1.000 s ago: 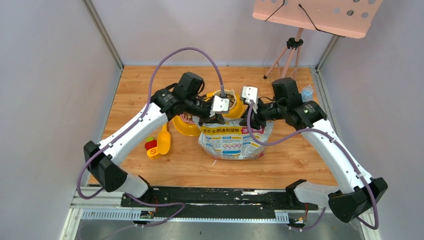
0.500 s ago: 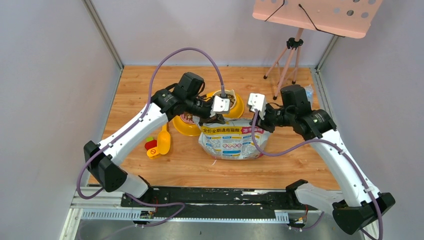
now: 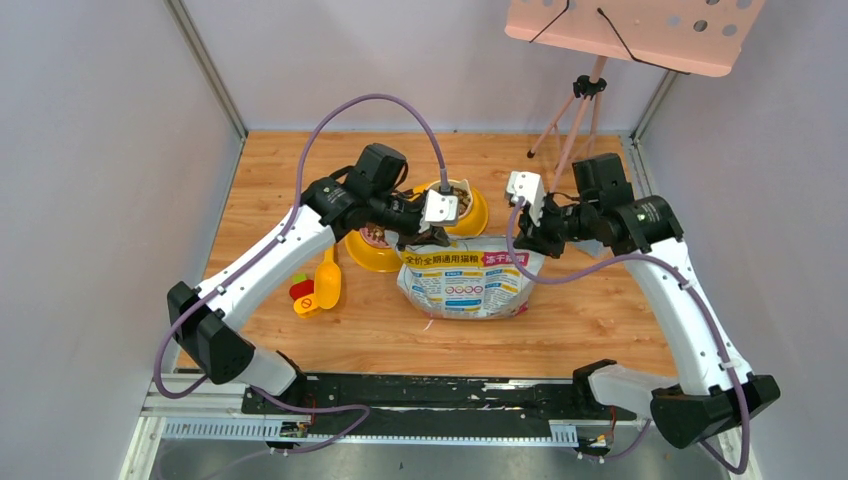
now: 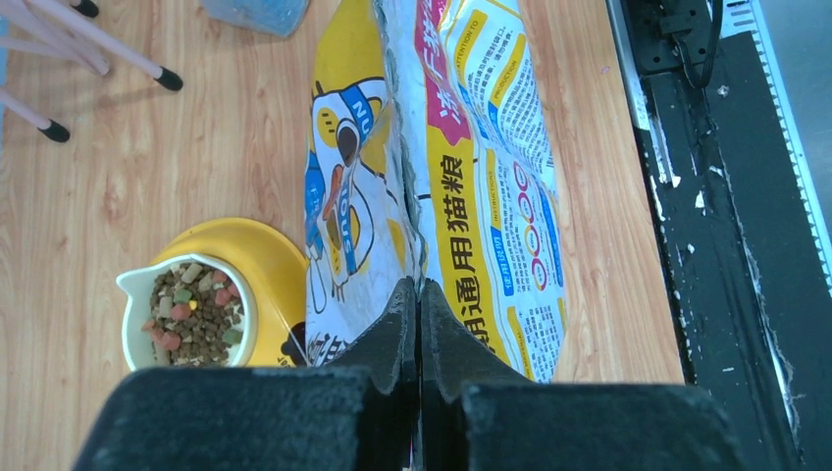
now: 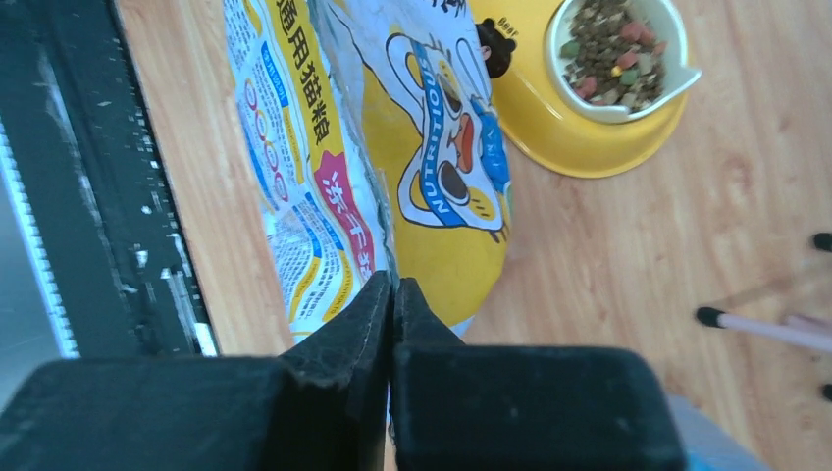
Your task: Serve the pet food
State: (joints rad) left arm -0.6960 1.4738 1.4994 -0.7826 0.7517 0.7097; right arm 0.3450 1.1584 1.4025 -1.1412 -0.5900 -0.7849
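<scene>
The printed foil bag lies at the middle of the table, also in the left wrist view and the right wrist view. My left gripper is shut on the left end of the bag's top seam. My right gripper is shut on its right end. The seam is pulled straight between them. Pet food fills a white cup in a yellow bowl behind the bag. A second yellow bowl also holds some kibble.
A yellow scoop and a red and green piece lie left of the bag. A pink tripod stands at the back right beside a blue object. A black rail runs along the near edge.
My right arm has moved to the right and a little back and its gripper has just shut on the bag's corner. The left arm has stayed still.
</scene>
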